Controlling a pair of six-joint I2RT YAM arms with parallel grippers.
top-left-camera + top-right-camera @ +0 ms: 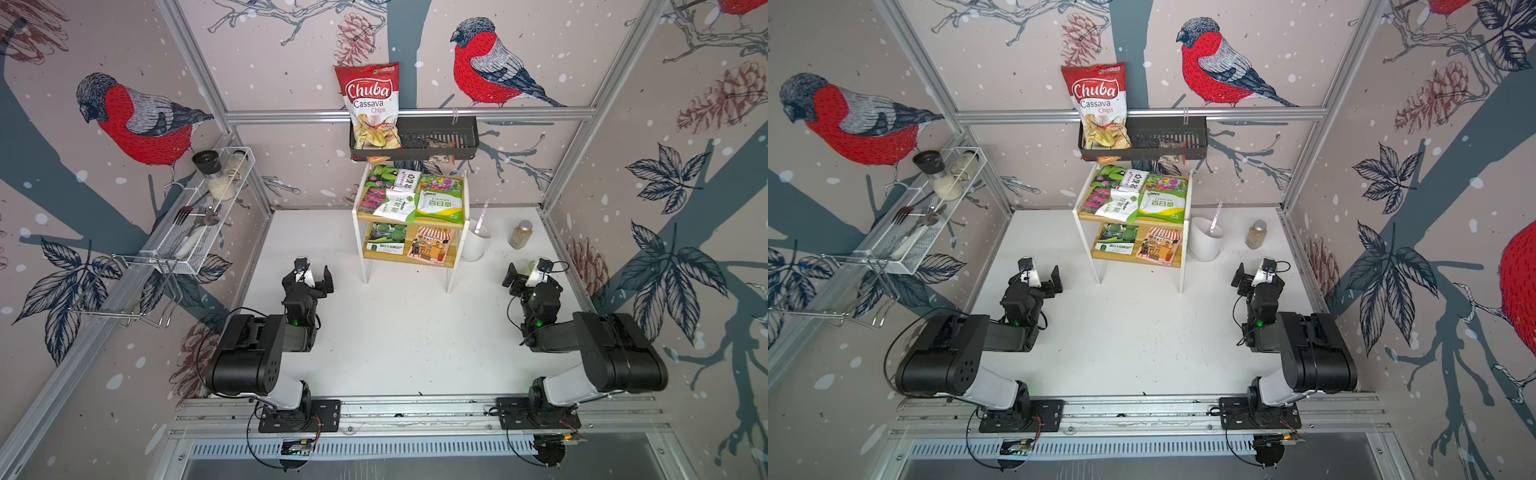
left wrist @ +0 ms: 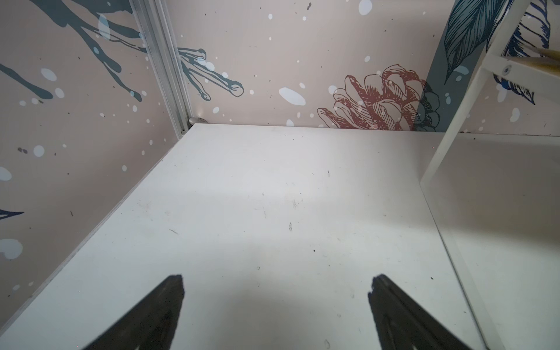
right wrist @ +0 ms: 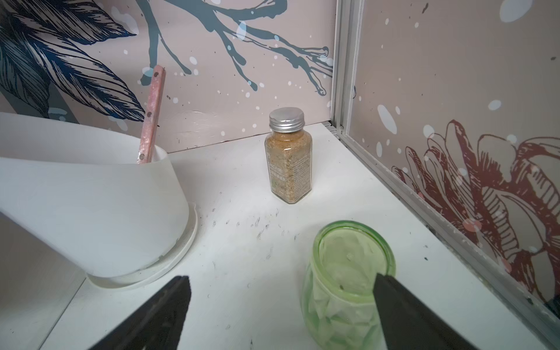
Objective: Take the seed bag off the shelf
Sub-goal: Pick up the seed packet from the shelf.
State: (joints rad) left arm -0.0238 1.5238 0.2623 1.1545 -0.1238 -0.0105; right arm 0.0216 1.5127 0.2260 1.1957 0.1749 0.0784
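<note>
Seed bag, a flat glossy green-and-white packet, is not yet held. Left pincer: jaws wide, empty, above the bare white tabletop. Right pincer: jaws wide, empty, with a green glass jar just beside one finger. The bag lies on the top board of the small two-tier wooden shelf with white legs, front right, touching other packets. Judged light, limp and slippery. Best hold is probably a pinch on the front edge at the board's rim.
</note>
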